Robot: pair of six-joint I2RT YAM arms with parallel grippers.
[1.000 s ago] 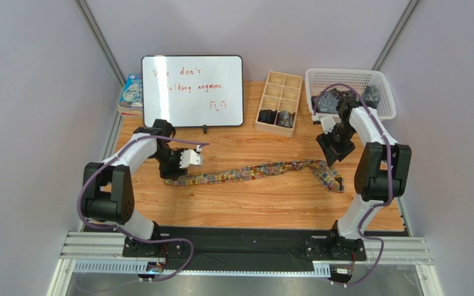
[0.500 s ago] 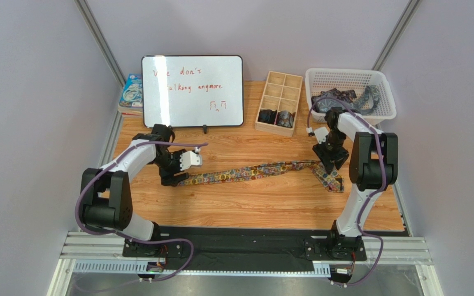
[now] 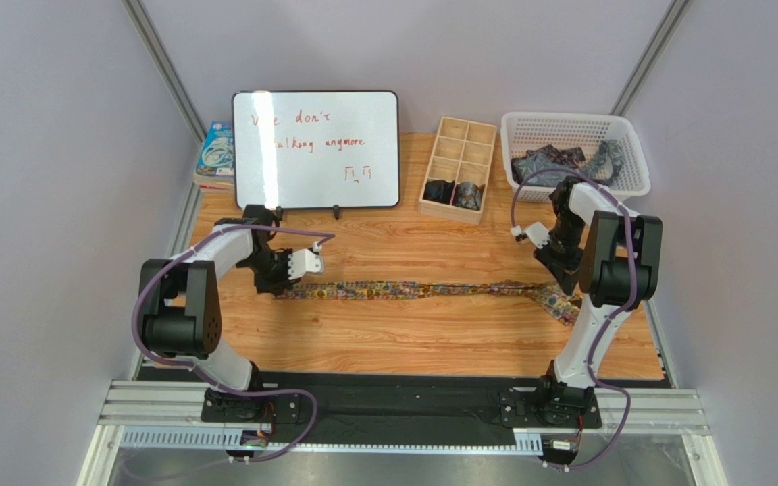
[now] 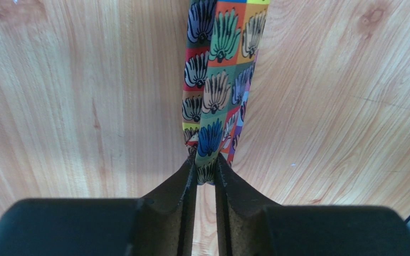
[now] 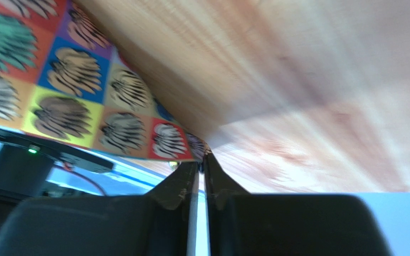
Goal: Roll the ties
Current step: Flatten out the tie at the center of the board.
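A multicoloured printed tie [image 3: 434,290] lies stretched almost straight across the middle of the wooden table [image 3: 413,339]. At its left end my left gripper [image 3: 283,286] is shut on it. In the left wrist view the narrow end of the tie [image 4: 219,80] is pinched between the fingertips of the left gripper [image 4: 206,172]. My right gripper [image 3: 564,286] is at the wide right end. In the right wrist view the tips of the right gripper [image 5: 202,160] are shut on a corner of the tie [image 5: 73,101], which is lifted off the wood. Dark ties [image 3: 555,162] lie heaped in the white basket [image 3: 576,126].
A wooden divided box [image 3: 458,152] at the back holds two dark rolled ties [image 3: 454,192] in its near compartments. A whiteboard [image 3: 316,150] stands at the back left with a book [image 3: 216,152] beside it. The table's right edge is close to the right arm.
Both grippers have closed on the tie's ends. The right gripper has moved right and nearer, and the slack, bent tie has been pulled into a nearly straight line.
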